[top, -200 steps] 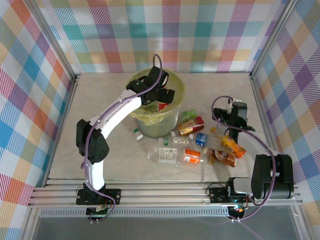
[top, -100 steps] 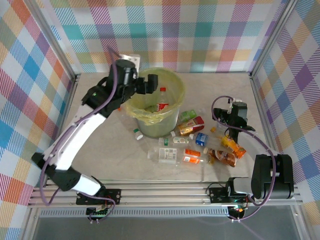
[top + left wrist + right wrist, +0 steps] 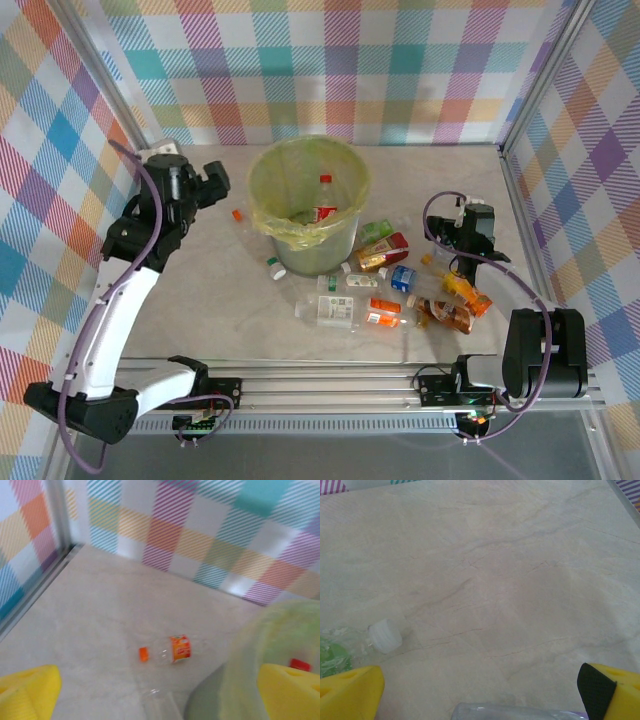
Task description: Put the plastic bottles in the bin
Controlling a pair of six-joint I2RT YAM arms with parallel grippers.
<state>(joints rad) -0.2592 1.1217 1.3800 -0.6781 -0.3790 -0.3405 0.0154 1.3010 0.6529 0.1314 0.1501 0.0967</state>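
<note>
Both my left gripper (image 3: 214,181) and right gripper (image 3: 474,222) gape wide, holding nothing. One bottle (image 3: 323,200) stands inside the bin (image 3: 254,180); many other bottles (image 3: 385,285) lie on the table (image 3: 200,270) beside it, not yet binned.

Bin (image 3: 261,630), blurry and half out of frame; clear bottle (image 3: 515,713) mostly below the edge

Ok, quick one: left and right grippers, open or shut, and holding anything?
The left gripper is open, holding nothing.
The right gripper is open, holding nothing.
</note>
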